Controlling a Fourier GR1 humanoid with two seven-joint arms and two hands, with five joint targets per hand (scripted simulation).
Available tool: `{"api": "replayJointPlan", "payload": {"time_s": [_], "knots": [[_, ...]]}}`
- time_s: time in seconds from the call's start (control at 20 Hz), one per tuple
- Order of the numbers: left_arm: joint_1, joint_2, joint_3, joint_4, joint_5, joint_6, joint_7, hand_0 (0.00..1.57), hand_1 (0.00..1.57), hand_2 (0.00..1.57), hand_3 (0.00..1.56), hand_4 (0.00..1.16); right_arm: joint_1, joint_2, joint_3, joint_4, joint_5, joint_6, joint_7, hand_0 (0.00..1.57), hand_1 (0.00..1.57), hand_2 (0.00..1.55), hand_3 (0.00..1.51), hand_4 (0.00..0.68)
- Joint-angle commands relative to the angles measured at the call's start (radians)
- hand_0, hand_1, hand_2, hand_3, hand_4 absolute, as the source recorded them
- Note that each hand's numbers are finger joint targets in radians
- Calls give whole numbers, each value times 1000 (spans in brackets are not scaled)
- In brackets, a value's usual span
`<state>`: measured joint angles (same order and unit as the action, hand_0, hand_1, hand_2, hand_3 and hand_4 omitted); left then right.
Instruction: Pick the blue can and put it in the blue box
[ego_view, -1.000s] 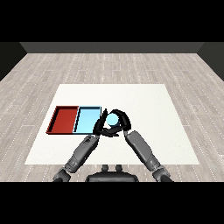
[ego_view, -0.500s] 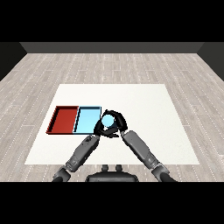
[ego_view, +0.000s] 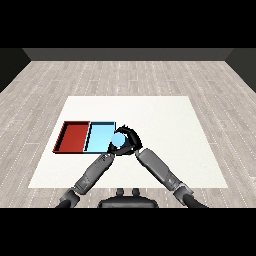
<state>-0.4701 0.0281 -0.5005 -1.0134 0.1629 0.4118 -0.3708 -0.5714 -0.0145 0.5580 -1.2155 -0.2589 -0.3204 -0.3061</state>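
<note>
The blue can (ego_view: 118, 140) is held above the table, its light blue top facing me, at the right edge of the light blue tray (ego_view: 98, 136). My right hand (ego_view: 131, 141) is curled round the can from the right side. My left hand (ego_view: 111, 150) sits just below the can, mostly hidden behind it and the right hand, so its fingers cannot be made out.
A red tray (ego_view: 73, 136) lies directly left of the light blue tray, touching it. Both trays sit on the white table (ego_view: 165, 120), whose right half lies bare. A wooden floor surrounds the table.
My right hand has carried the can leftward, from beside the blue tray to over its right edge. The left forearm has barely moved.
</note>
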Motion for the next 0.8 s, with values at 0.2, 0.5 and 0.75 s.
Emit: {"api": "replayJointPlan", "payload": {"time_s": [0.2,0.5,0.75], "knots": [[-20,-25,2,-2,17,106,-27,0,0,66,0,706,19,13,50,-80,8,-39,64,1455,1455,1455,1394,591],[-58,-26,-19,42,72,102,-15,774,774,819,684,673,-22,13,1,44,-54,38,-44,1437,1437,1451,1391,606],[-47,-26,-95,1,119,151,9,831,831,881,738,666,-41,13,30,-33,-58,-18,35,1432,1432,1451,1392,588]]}}
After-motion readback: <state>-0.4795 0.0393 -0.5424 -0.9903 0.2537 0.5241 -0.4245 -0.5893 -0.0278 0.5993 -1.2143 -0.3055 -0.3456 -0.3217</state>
